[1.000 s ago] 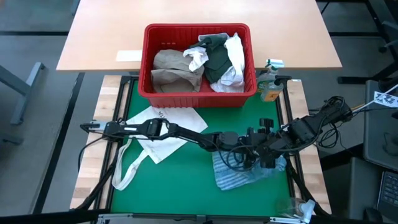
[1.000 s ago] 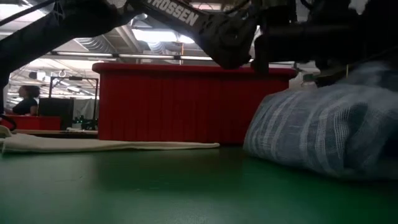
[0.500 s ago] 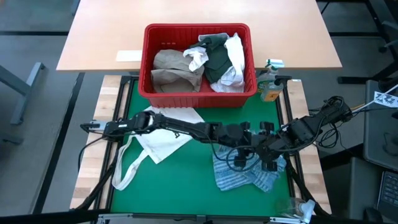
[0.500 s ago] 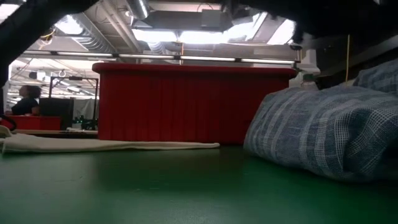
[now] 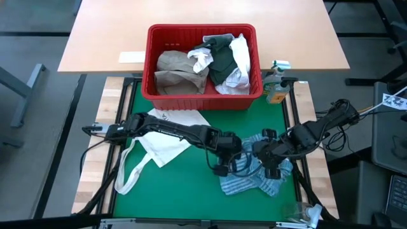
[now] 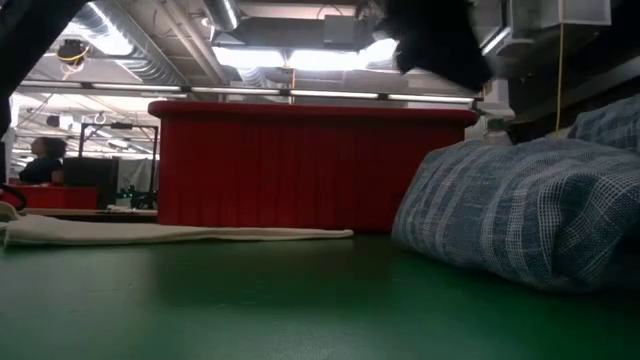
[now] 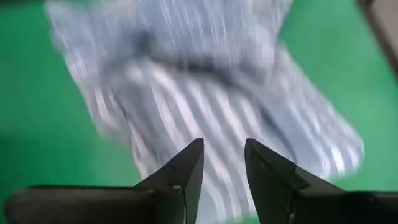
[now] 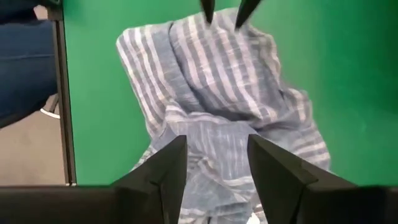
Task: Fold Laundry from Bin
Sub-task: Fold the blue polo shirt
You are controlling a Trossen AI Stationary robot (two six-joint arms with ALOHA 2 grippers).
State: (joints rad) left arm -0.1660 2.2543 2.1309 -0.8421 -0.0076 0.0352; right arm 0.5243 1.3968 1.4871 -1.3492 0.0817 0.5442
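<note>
High view: crumpled blue-and-white striped cloth (image 5: 254, 173) lies bunched on green mat (image 5: 184, 184), near mat's right edge, toward front-right corner. Folds uneven, one lobe puffed up; low view shows it as rounded mound w/ fine check weave. Left gripper (image 7: 222, 163) hovers above cloth's left part, fingers apart w/ a narrow gap, nothing betw. them. Right gripper (image 8: 217, 163) over cloth's right side, fingers apart, empty. Red rectangular plastic basket (image 5: 150, 60) w/ tan, white, dark garments sits at mat's back edge.
</note>
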